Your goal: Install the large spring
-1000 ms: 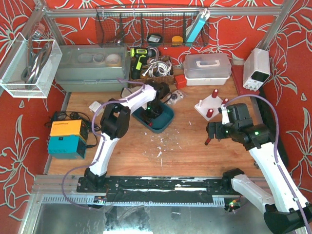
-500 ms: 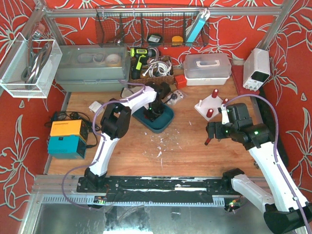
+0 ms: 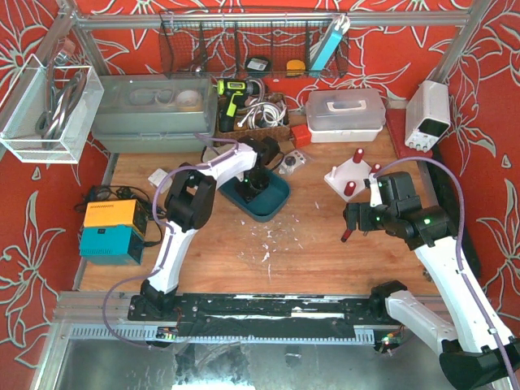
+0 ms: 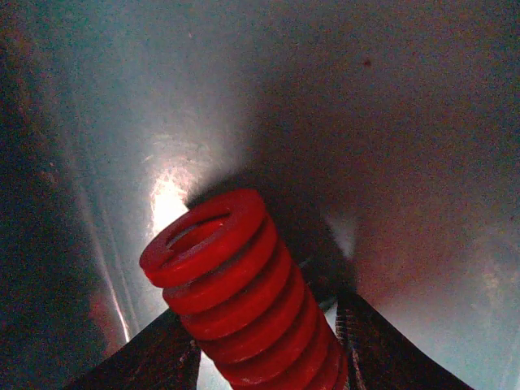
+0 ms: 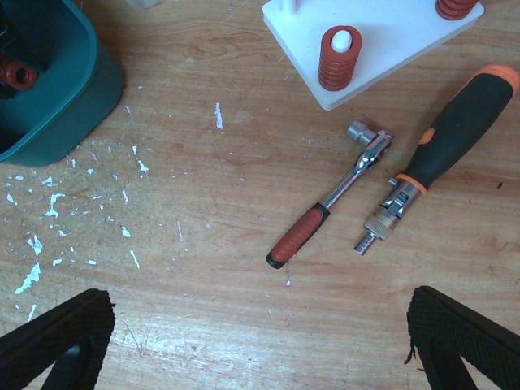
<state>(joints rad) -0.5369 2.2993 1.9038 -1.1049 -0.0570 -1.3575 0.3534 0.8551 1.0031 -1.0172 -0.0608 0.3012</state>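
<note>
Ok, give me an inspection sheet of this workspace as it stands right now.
Surface: wooden table, scattered with white flecks.
Job's things: red spring in the teal bin; white peg plate carrying other springs.
Clutter: ratchet and screwdriver side by side near the plate.
Grippers: left gripper inside the bin, closed on the red spring; right gripper open above bare wood.
Cables: purple cable along each arm.
Surroundings: red floral walls, wire basket, power supply.
</note>
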